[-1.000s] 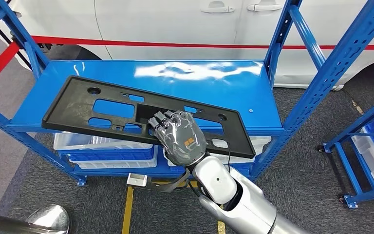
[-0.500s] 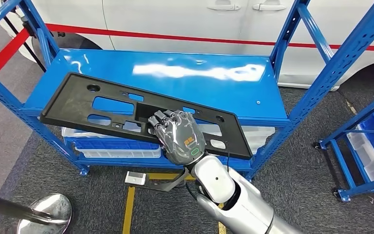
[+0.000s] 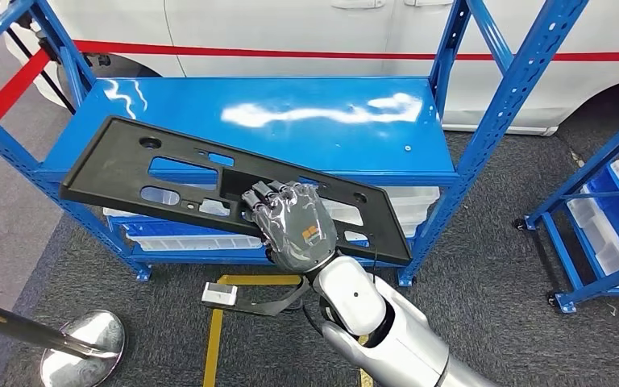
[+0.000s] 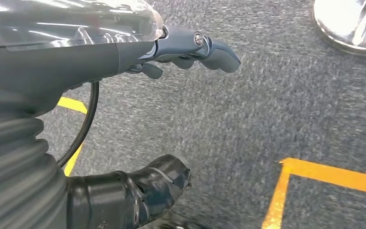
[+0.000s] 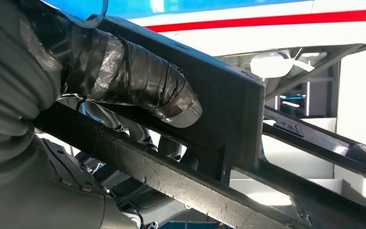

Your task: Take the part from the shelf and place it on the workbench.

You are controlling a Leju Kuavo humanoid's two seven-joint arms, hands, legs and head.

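Observation:
The part is a long flat black plastic panel (image 3: 137, 173) with several cut-outs. My right hand (image 3: 290, 222) grips it near the middle of its near edge and holds it tilted over the front edge of the blue shelf (image 3: 306, 133). Close up in the right wrist view, my taped thumb (image 5: 143, 81) presses on one face of the panel (image 5: 233, 119) and darker fingers curl under it. My left hand (image 4: 124, 52) hangs over the grey carpet with its fingers apart and nothing in it.
White bins (image 3: 177, 242) sit on the lower shelf level. A white car (image 3: 290, 24) stands behind the rack. A second blue rack (image 3: 604, 201) is at right. A chrome stanchion base (image 3: 81, 347) and yellow floor lines (image 3: 213, 339) lie at lower left.
The whole view has shifted, so the camera has moved. The panel now reaches further out past the shelf's front edge, still held by my right hand.

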